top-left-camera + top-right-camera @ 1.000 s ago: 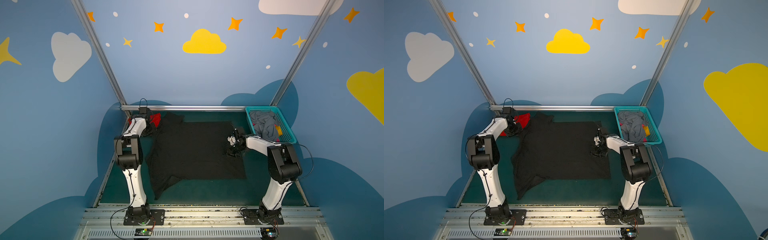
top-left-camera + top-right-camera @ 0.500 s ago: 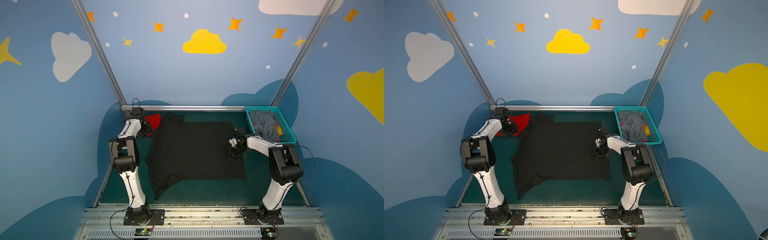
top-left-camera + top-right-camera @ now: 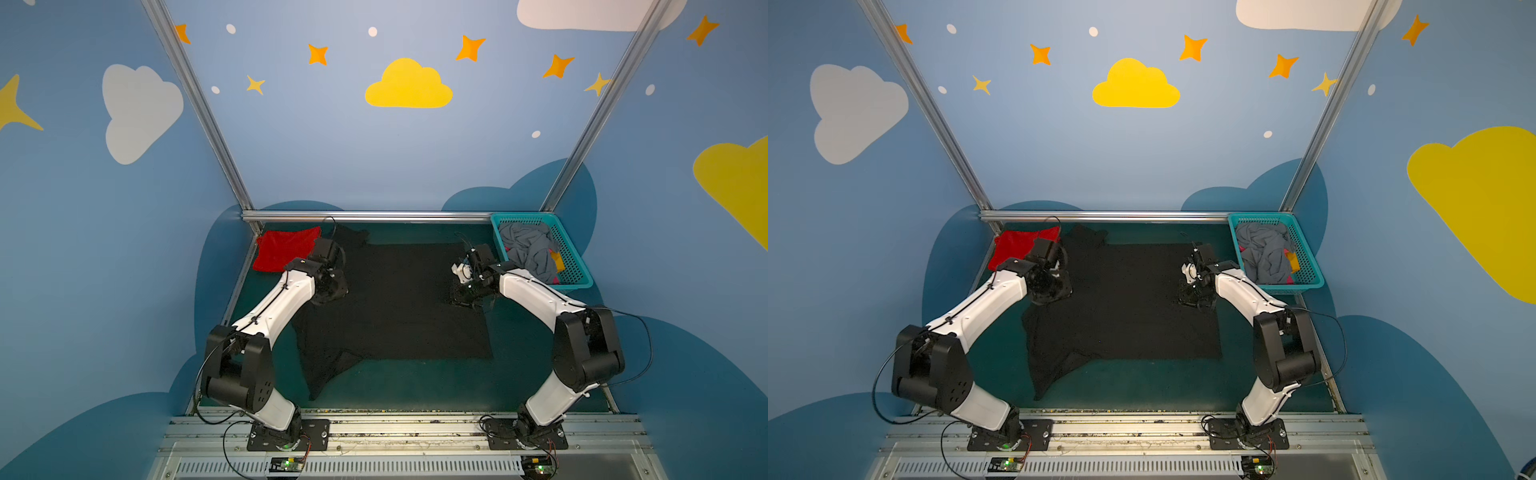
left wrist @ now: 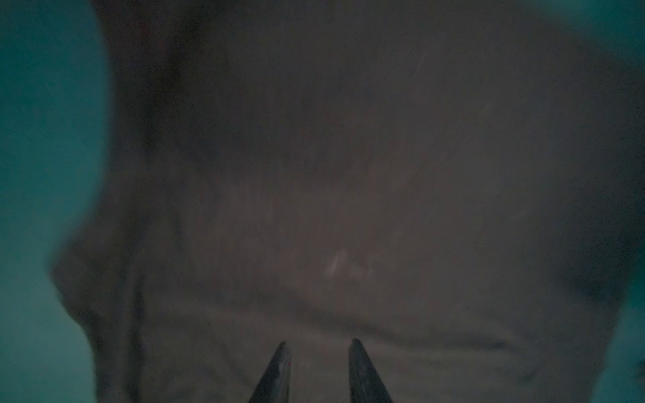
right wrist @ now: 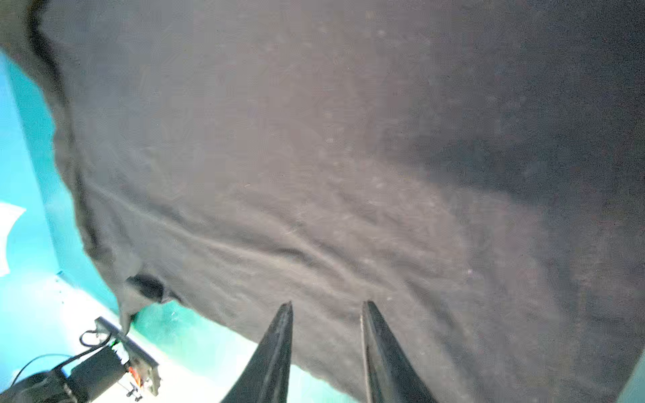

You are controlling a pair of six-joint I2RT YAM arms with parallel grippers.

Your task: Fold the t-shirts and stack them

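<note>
A large black t-shirt (image 3: 395,307) (image 3: 1121,307) lies spread flat on the teal table, one sleeve trailing toward the front left. A red t-shirt (image 3: 284,251) (image 3: 1013,249) lies folded in the back left corner. My left gripper (image 3: 332,291) (image 3: 1054,291) hangs over the black shirt's left edge, just in front of the red one. In the left wrist view the left gripper (image 4: 318,342) is open over black cloth (image 4: 349,174), holding nothing. My right gripper (image 3: 463,297) (image 3: 1192,299) is at the shirt's right edge. It (image 5: 326,303) is open above the cloth (image 5: 349,157).
A teal mesh basket (image 3: 569,286) (image 3: 1291,286) stands at the back right, close behind the right arm, with crumpled grey clothes (image 3: 528,249) in it. A metal rail (image 3: 374,216) closes the table's back edge. Bare table shows in front of the black shirt.
The left arm has come away from the red t-shirt, rightward and nearer, to the black shirt's left edge. The red shirt now lies uncovered. The right arm has barely moved.
</note>
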